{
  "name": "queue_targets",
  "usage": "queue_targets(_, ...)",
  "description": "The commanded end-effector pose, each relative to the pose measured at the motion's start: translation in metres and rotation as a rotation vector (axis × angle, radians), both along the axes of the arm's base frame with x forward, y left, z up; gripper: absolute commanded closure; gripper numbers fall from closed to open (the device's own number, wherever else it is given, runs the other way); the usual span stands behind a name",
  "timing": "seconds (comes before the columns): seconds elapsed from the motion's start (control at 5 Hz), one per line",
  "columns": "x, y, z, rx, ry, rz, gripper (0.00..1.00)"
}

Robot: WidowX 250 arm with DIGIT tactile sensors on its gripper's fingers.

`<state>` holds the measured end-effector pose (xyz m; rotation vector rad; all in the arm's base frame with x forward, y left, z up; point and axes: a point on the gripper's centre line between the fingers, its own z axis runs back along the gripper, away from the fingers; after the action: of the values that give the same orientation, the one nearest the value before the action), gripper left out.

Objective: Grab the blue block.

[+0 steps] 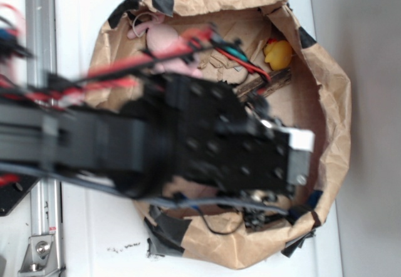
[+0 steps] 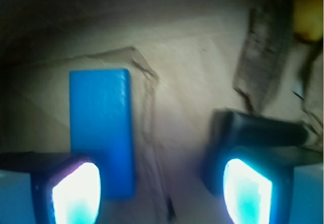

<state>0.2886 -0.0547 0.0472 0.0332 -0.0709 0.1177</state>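
In the wrist view the gripper [image 2: 161, 191] stood with its jaws spread wide, the two glowing pads at the bottom corners of the picture and a broad stretch of brown paper between them. Nothing was pinched between them. The left-hand pad [image 2: 76, 193] lay over the near end of the blue block [image 2: 101, 127], or just in front of it; whether it touched the block could not be told. The block was a flat bright blue bar lying lengthwise away from the camera on the paper floor, well to the left of the gap's middle, so most of it sat outside the space between the jaws. Behind the right-hand pad [image 2: 247, 191] lay a dark flat thing [image 2: 258, 127], blurred. Farther off stood a rough brown piece [image 2: 260, 62], and beyond it, in the top right corner, a yellow toy [image 2: 310, 11].

From the exterior view the black arm [image 1: 188, 139] reached across a crumpled brown paper bag [image 1: 332, 101], hiding the block. The yellow toy [image 1: 279, 54] sat near the bag's far rim.
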Motion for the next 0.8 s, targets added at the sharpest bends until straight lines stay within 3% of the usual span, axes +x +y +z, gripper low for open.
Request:
queue_targets(0.0,0.009,-0.029,-0.034,-0.066,-0.006,-0.073,0.0)
queue_targets(0.2,-0.005,-0.018,-0.054,-0.026,0.047,-0.053,1.0)
queue_targets(0.4,-0.01,-0.004,-0.055,-0.017,0.06,-0.039,1.0)
queue_targets(0.6,-0.011,0.028,-0.022,0.019,0.015,-0.025,1.0)
